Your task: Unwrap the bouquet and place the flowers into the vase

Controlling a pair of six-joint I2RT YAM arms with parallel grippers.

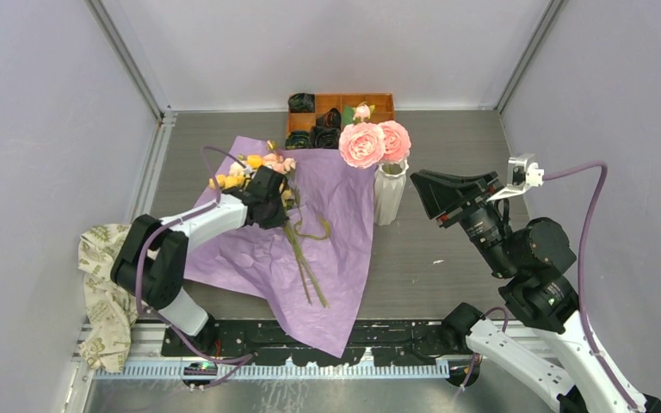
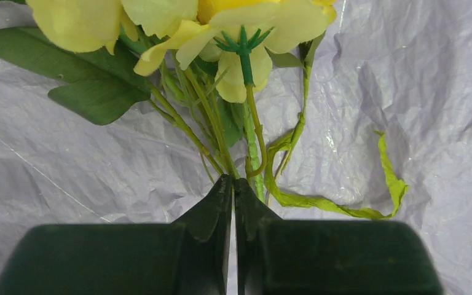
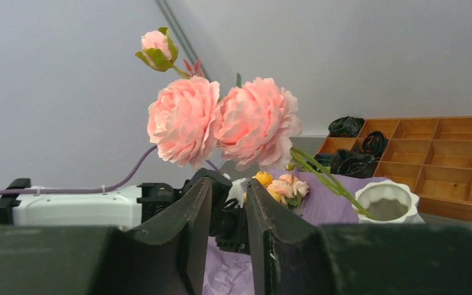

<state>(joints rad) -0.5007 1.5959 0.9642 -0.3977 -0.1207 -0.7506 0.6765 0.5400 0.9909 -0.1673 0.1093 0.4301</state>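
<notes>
The bouquet's purple paper lies spread flat on the table. Several flowers lie on it, with their yellow and peach heads at the far left. My left gripper is down on them. In the left wrist view it is shut on thin green stems just below the yellow heads. The white ribbed vase holds two big pink flowers. My right gripper hovers right of the vase, part open and empty, facing the pink blooms.
An orange compartment tray with dark fabric coils stands at the back, just behind the vase. A beige leaf-print cloth hangs at the table's left edge. A loose green strip curls on the paper beside the stems.
</notes>
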